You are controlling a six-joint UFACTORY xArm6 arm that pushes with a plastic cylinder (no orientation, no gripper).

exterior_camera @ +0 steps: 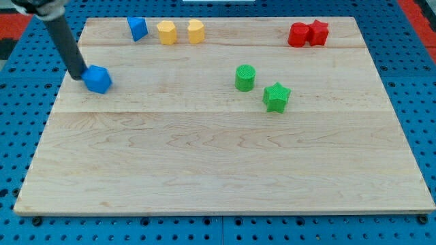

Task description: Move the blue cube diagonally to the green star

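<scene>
Sitting in the upper left of the frame, near the left edge of the wooden board (204, 170), is the blue cube (99, 79). My tip (80, 75) touches its left side, with the dark rod (65, 41) slanting up toward the top left corner. No jaws here: the arm ends in a plain rod and holds nothing. The green star (276, 97) lies well apart to the right, just right of centre, with a green cylinder (245, 77) just beside it at its upper left. Along the top edge: another blue block (137, 28), shape unclear, then two yellow blocks (166, 32) (195, 31) side by side. Upper right holds a red block (298, 35) touching a red star (318, 32). Blue pegboard (20, 136) surrounds the board.
</scene>
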